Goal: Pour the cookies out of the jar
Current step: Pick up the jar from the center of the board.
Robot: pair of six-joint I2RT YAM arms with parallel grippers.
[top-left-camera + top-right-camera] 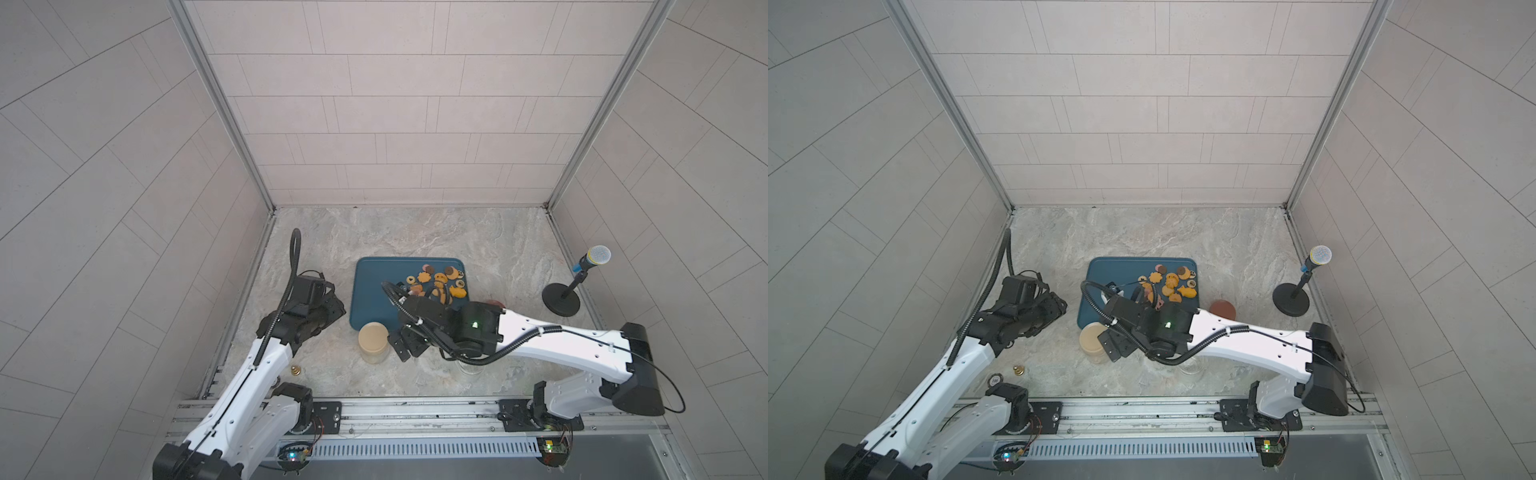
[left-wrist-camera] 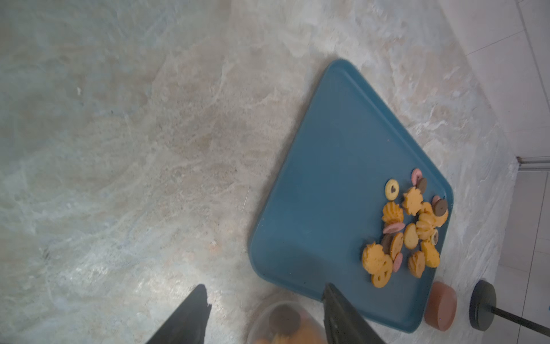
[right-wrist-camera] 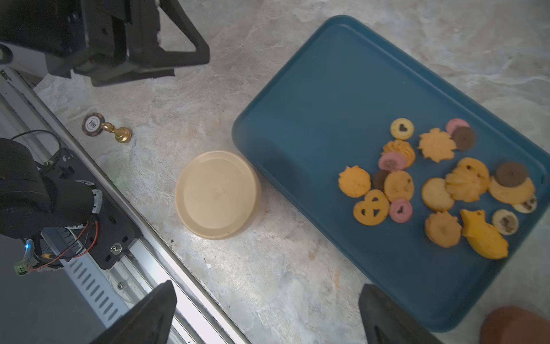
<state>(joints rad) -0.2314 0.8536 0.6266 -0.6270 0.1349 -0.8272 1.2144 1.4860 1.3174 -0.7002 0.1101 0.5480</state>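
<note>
Over the tray's near edge I've got the right arm [image 1: 561, 336] reaching in. The right gripper [image 3: 268, 287] has its fingers spread wide with nothing between them, and it hangs above bare table just off that edge. Left of the tray the left arm [image 1: 257, 365] sits clear. The left gripper [image 2: 265, 286] has its fingers apart too, less wide, and isn't holding anything.

The blue tray [image 1: 374, 291] lies flat mid-table. A microphone on a stand [image 1: 561, 301] is well to the right of the tray.

A beige-lidded jar [image 1: 373, 337] stands upright, touching or just off the tray's near-left corner. The left wrist view shows biscuits through its side. The clear jar [image 1: 469, 368] is just off the tray's near-right corner, mostly hidden under the right arm, so I can't tell its contents. A brown lid [image 1: 1222, 309] lies just beside the tray's right edge.

The cookies [image 3: 467, 180] are loose on the tray, bunched in its far-right part, and some overlap.

A poker chip [image 3: 93, 125] and a small brass piece [image 3: 119, 134] lie together, well off the tray's near-left.
</note>
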